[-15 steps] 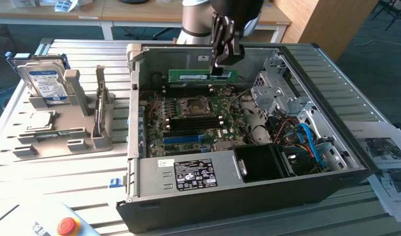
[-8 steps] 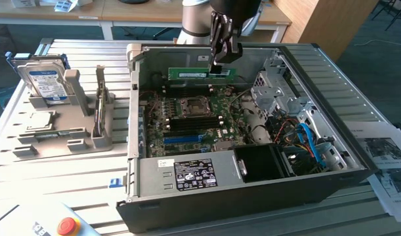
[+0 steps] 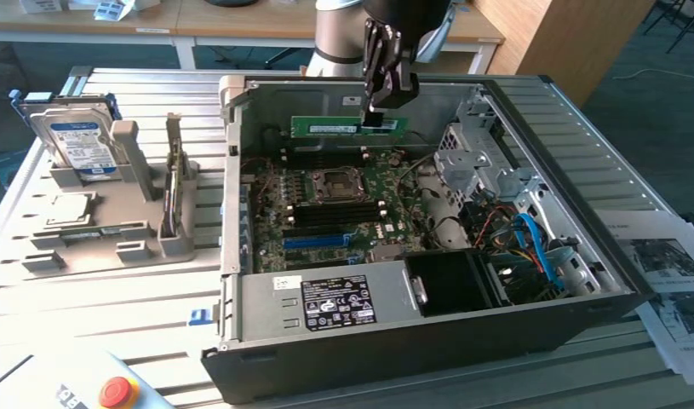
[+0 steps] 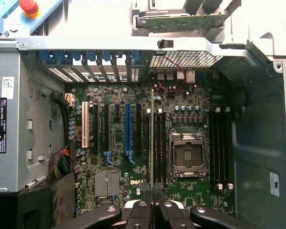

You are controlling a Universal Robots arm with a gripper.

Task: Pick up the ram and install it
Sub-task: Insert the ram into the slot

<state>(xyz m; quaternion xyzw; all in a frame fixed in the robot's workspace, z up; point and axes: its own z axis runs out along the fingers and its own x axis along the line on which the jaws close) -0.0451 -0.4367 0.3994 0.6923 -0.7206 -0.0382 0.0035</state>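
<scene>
The ram [image 3: 329, 127] is a narrow green stick with a white label, hanging level over the open computer case [image 3: 438, 332], above the far part of the motherboard [image 3: 335, 213]. My gripper [image 3: 377, 118] is shut on its top edge near the end on the exterior view's right. In the wrist view the ram [image 4: 152, 138] shows edge-on as a thin line between my fingers [image 4: 139, 212], running alongside the black memory slots [image 4: 159, 148] next to the CPU socket [image 4: 187, 155].
A grey holder [image 3: 108, 213] at the exterior view's left carries a hard drive [image 3: 80, 141] and an upright card [image 3: 173, 170]. A red stop button [image 3: 117, 392] sits at the front. Papers [image 3: 665, 273] lie at the right. Drive cages [image 3: 483, 162] and cables [image 3: 534, 247] crowd the case's right side.
</scene>
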